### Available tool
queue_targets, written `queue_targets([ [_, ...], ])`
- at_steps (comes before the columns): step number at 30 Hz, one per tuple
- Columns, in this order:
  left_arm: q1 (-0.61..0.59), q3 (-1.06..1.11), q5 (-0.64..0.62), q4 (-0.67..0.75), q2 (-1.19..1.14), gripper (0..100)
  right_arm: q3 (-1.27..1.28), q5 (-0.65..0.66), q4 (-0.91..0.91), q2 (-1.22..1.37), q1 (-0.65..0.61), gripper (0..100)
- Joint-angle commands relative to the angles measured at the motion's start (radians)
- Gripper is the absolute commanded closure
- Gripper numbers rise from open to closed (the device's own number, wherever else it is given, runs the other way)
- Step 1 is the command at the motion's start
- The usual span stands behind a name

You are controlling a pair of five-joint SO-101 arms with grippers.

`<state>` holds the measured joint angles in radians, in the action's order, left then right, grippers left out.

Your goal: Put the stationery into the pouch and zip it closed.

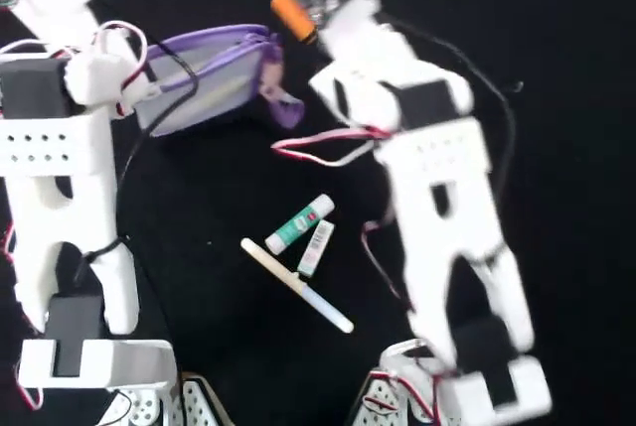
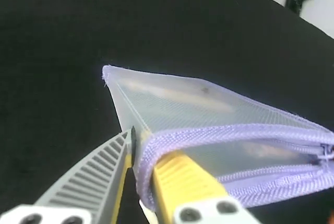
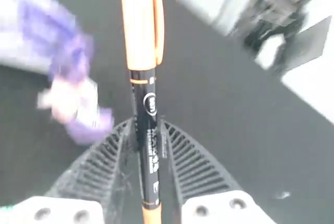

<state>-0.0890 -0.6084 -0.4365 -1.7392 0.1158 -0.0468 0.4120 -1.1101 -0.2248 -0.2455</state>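
Black surface below: my left end effector is clamped on the pouch rim, steadying it, I reckon, while the right end effector pinches an orange marker for loading.

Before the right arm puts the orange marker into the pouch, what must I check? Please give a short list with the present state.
1. Grip of the right gripper on the marker: ok, shut on it.
2. Hold of the left gripper on the pouch rim: ok.
3. Pouch mouth open wide enough: cannot tell.
4. Marker lined up with the mouth: cannot tell.
5. Other stationery packed: not ok; glue stick and pen lie on the table.
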Motion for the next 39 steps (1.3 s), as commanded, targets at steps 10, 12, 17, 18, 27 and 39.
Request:
queue_targets([
  [10,0.189,-0.054,0.040,-0.003,0.009,97,0.323,-0.216,0.423,-0.533,0.023,98.8],
  [12,0.216,-0.053,0.040,0.011,0.009,97,0.369,-0.242,0.465,-0.595,0.023,98.8],
  [17,0.277,0.028,0.040,0.080,0.009,97,0.492,-0.316,0.560,-0.737,0.023,98.8],
  [18,0.289,0.067,0.038,0.110,0.009,97,0.521,-0.330,0.585,-0.765,0.023,98.8],
  [27,0.321,0.232,-0.011,0.244,0.020,97,0.783,-0.489,0.842,-0.903,0.023,98.8],
  [39,0.323,0.240,-0.044,0.242,0.015,97,1.087,-0.628,1.185,-0.909,-0.084,98.8],
])
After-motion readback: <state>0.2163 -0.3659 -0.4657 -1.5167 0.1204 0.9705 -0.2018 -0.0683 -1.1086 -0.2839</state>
